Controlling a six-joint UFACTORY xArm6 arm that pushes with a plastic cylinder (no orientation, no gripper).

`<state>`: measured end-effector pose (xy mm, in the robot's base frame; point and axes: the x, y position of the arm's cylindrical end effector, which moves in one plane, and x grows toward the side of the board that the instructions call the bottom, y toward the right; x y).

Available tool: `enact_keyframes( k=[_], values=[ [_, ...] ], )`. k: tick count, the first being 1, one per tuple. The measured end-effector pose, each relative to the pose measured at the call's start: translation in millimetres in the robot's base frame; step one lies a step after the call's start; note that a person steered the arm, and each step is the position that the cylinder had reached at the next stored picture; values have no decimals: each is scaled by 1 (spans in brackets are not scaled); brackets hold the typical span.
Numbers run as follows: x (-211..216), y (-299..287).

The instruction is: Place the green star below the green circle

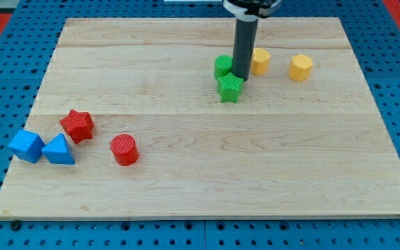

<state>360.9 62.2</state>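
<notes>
I have no pincer, only a rod; my tip (242, 76) touches the green star (230, 88) at its upper right edge. The star sits just below the green circle (223, 67), touching it. Both rest on the wooden table (207, 160). The rod hides the circle's right side.

My tip (242, 76) points straight down from the upright dark rod.
</notes>
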Motion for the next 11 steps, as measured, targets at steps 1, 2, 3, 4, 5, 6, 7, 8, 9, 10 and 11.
enact_keyframes(
  k=[1,2,3,4,5,6,7,8,9,10,11],
  values=[
    [0,-18],
    [-1,-64],
    [-12,-87],
    [-19,-42],
    [-14,6],
    [-1,54],
    [60,33],
    [56,-21],
    [29,-49],
    [23,3],
    [6,47]
  ],
)
